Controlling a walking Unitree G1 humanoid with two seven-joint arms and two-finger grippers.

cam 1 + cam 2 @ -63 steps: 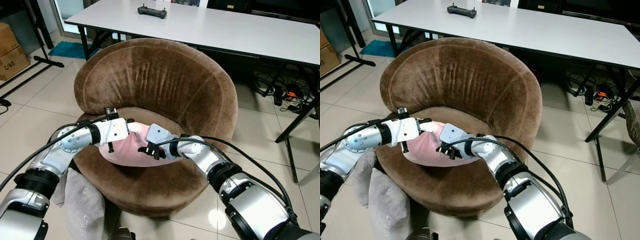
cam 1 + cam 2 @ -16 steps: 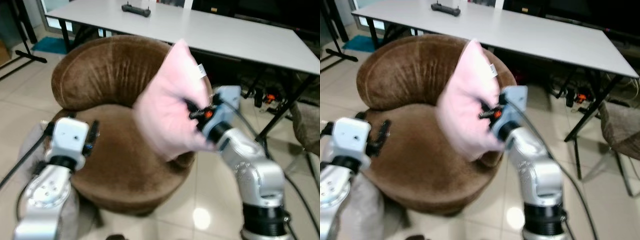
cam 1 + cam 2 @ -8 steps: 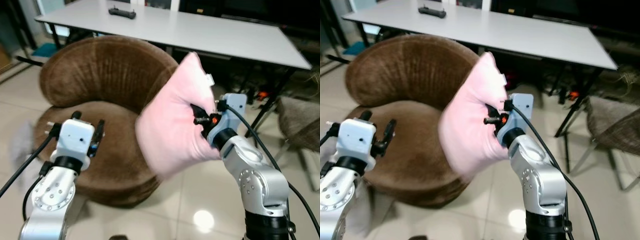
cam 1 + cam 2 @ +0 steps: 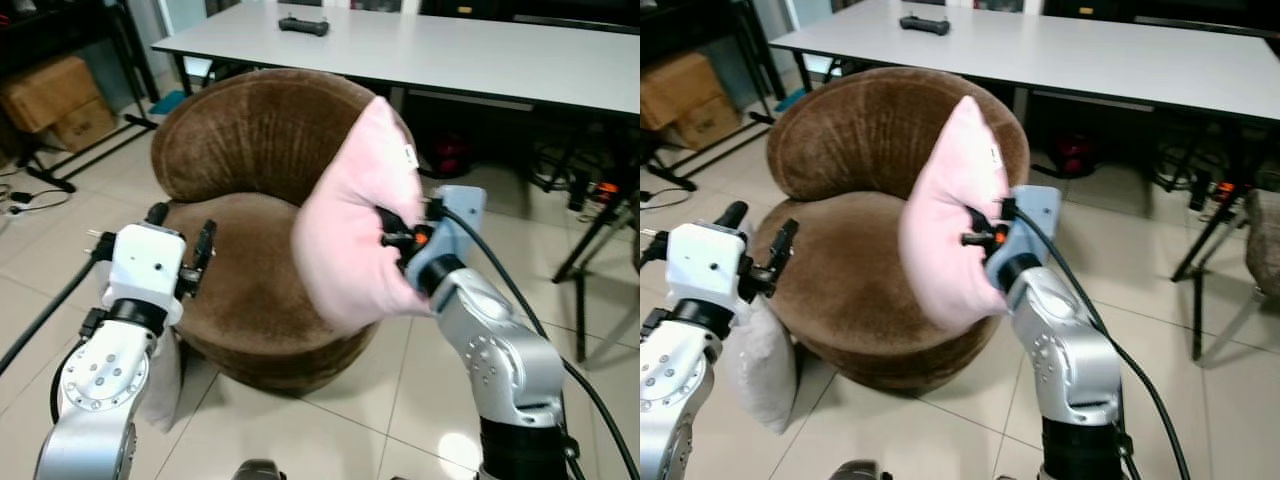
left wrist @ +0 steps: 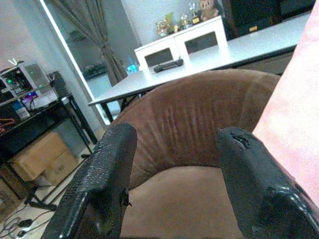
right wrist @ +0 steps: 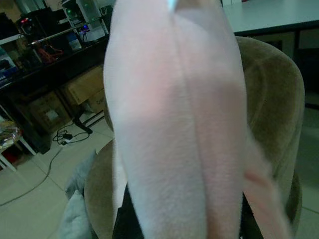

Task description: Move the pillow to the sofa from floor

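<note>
**Pink pillow held up in the air**

The right gripper (image 4: 385, 238) pinches the pink pillow (image 4: 352, 222) and holds it above the edge of the brown sofa (image 4: 255, 190). The left gripper (image 4: 180, 248) is beside the seat, fingers apart. A white table (image 4: 470, 48) stands behind.

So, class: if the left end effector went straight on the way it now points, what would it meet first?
Probably the brown sofa: the open left end effector frames its seat and backrest. The pink pillow sits beside that line, though depth is unclear.
</note>
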